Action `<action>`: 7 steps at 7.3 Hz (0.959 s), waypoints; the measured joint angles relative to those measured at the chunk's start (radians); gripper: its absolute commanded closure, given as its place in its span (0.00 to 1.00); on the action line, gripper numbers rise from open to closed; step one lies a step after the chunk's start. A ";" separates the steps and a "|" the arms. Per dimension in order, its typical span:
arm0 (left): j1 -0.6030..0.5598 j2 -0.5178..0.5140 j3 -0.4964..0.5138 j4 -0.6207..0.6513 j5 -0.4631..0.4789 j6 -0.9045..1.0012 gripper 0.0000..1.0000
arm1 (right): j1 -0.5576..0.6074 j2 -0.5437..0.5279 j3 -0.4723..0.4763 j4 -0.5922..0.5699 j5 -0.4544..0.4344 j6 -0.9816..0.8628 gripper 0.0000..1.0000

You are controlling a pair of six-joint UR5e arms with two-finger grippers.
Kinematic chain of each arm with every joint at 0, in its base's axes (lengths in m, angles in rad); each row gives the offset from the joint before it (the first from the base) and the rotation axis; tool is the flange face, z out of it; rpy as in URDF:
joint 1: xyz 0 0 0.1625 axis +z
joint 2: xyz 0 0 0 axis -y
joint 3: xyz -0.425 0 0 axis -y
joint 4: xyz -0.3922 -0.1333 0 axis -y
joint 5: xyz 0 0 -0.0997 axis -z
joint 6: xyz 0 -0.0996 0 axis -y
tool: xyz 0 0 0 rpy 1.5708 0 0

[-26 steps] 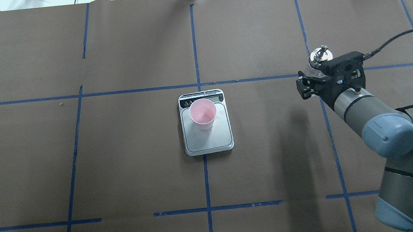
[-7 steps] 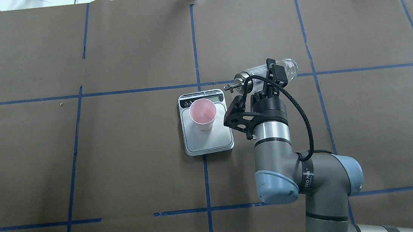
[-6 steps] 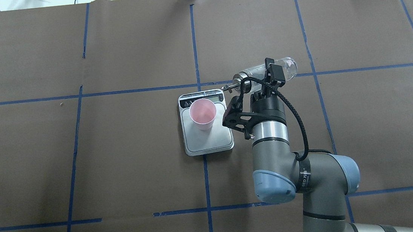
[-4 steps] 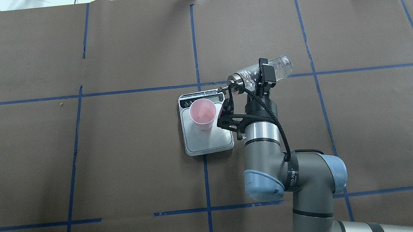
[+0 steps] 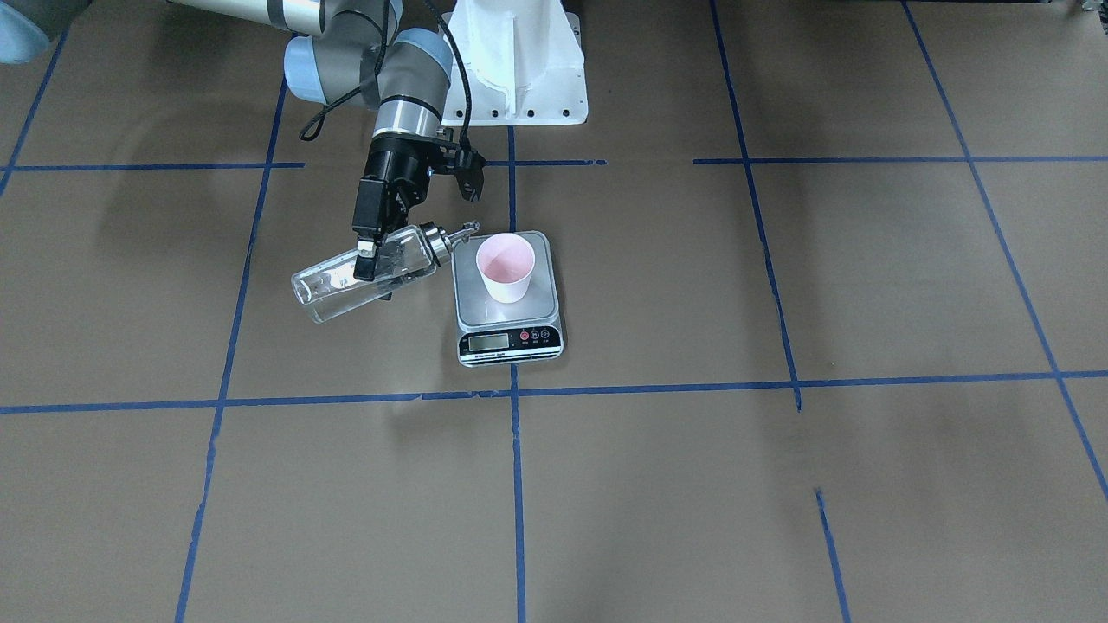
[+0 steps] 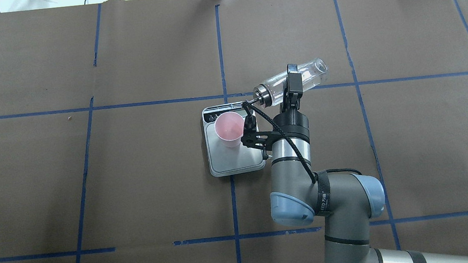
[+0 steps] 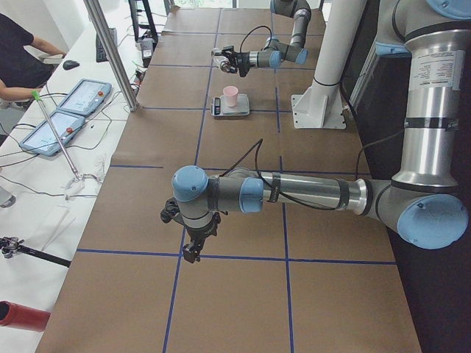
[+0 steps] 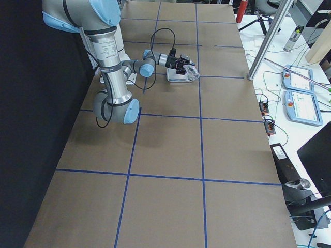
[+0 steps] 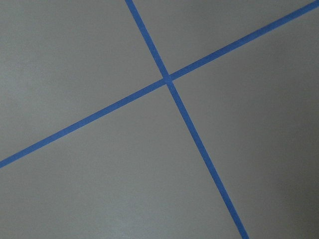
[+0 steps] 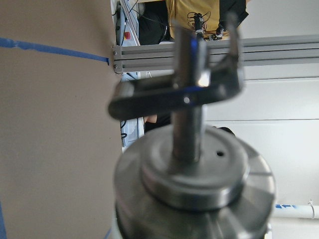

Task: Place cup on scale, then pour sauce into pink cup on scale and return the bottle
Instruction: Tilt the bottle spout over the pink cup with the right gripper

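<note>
I see a pale pink cup (image 6: 229,127), a silver scale (image 6: 236,159) with a black front strip, a clear bottle (image 6: 310,72) topped in shiny silver, brown table paper (image 6: 157,177) gridded with blue tape (image 6: 219,42), and a grey right arm (image 6: 301,159) with pale-blue joints.

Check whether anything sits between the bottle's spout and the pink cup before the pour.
Nothing visible does. The right gripper holds the tilted bottle with its spout pointing towards the cup on the scale, short of its rim. Only open air lies between them.

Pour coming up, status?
Right gripper shut on bottle, tilted, spout just short of cup on scale. Left gripper far off, state unclear. Nothing between spout and cup.
</note>
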 measured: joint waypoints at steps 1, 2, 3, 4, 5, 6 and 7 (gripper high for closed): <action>0.000 0.000 0.000 0.000 0.000 0.000 0.00 | 0.000 0.004 -0.013 0.000 -0.020 -0.038 1.00; 0.001 -0.001 0.001 -0.001 0.000 0.000 0.00 | 0.000 0.011 -0.031 0.000 -0.044 -0.081 1.00; 0.001 -0.001 0.001 -0.001 0.001 0.000 0.00 | 0.001 0.016 -0.042 0.000 -0.064 -0.121 1.00; 0.001 -0.002 0.001 0.000 0.001 0.000 0.00 | 0.001 0.019 -0.046 0.000 -0.078 -0.147 1.00; 0.001 -0.002 0.001 0.000 0.001 0.000 0.00 | 0.001 0.019 -0.049 0.000 -0.087 -0.167 1.00; 0.002 -0.003 0.001 0.000 0.002 0.000 0.00 | 0.001 0.019 -0.052 0.001 -0.101 -0.201 1.00; 0.002 -0.005 0.001 0.000 0.002 0.000 0.00 | 0.001 0.020 -0.054 0.001 -0.122 -0.250 1.00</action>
